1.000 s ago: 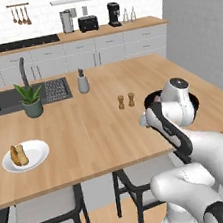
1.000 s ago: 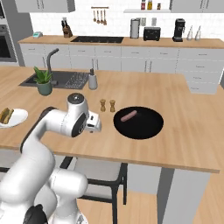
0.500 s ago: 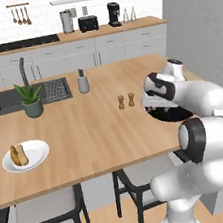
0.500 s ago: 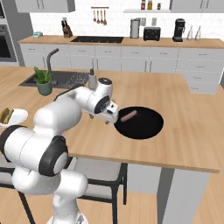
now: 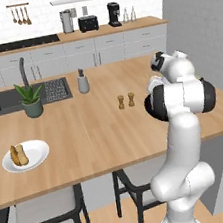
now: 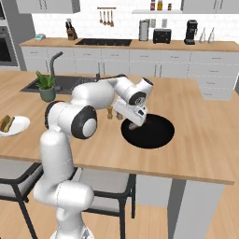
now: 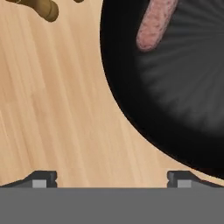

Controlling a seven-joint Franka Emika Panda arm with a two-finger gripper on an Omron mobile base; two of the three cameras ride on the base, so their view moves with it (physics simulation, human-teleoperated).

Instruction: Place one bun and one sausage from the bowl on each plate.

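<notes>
One pink, rough-skinned sausage point(image 7: 155, 22) lies inside the wide, matte black bowl point(image 6: 156, 135) on the wood-grain counter point(image 5: 96, 131). Since a second ago the white arm has swung out from its folded pose near the base and reached across to the bowl's near rim. The gripper point(image 6: 135, 124) hangs just over that rim, fingers spread wide, grasping nothing. Two small brown shakers point(image 5: 125, 101) stand beside the bowl. A round white plate point(image 5: 37, 156) with a bun sits well apart, toward the counter's left end.
</notes>
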